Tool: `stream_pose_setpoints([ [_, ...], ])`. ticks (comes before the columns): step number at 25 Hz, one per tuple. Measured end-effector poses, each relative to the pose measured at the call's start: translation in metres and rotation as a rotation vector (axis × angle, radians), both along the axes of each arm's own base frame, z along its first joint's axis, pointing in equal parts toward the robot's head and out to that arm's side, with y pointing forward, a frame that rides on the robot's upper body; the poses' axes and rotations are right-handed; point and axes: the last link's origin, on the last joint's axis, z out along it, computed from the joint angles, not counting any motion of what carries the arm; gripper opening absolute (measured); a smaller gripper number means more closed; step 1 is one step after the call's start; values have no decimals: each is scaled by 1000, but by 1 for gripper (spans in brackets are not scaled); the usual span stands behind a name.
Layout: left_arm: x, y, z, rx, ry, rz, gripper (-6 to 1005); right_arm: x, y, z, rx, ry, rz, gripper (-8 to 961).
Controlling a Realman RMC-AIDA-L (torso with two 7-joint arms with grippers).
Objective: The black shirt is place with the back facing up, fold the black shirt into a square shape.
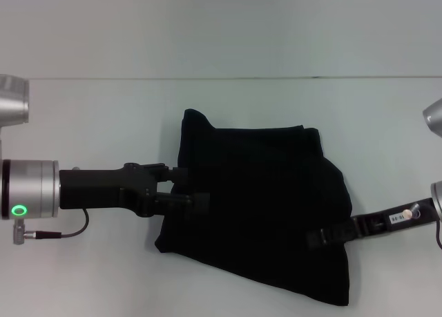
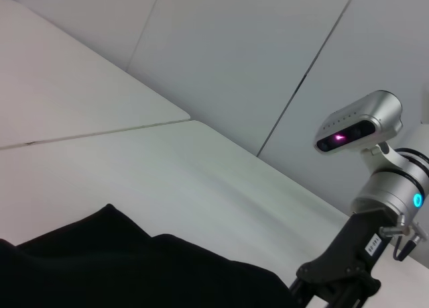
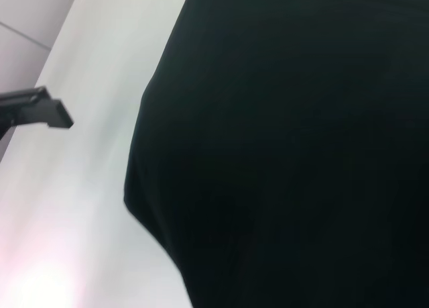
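On the table [image 1: 83,275], only the right gripper's jaws meet the black shirt [image 1: 262,213]; the open left gripper hovers above its left edge.

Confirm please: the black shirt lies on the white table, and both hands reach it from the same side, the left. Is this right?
Not quite. In the head view the black shirt does lie on the white table, but the hands come from opposite sides: the left hand from the left, the right hand from the right.

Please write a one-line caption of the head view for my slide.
Both grippers, left gripper and right gripper, reach over the partly folded black shirt on the white table.
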Motion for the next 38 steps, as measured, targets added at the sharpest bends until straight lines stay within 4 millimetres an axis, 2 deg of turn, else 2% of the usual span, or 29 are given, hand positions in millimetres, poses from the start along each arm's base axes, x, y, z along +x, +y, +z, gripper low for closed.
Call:
stream_pose_setpoints([
  [1,0,0,0,0,0,0,948,0,1,0,10,0,-3,766],
  [6,1,1,0,-1,0,-2,949,1,3,1,29,3,13,534],
  [17,3,2,1,0,0,-4,949,0,3,0,33,8,48,291],
  [23,3,2,0,-1,-1,-3,948,-2,7,3,72,28,75,73],
  [38,5,6,7,22,-24,2,949,-33,34,38,159,77,184,72],
])
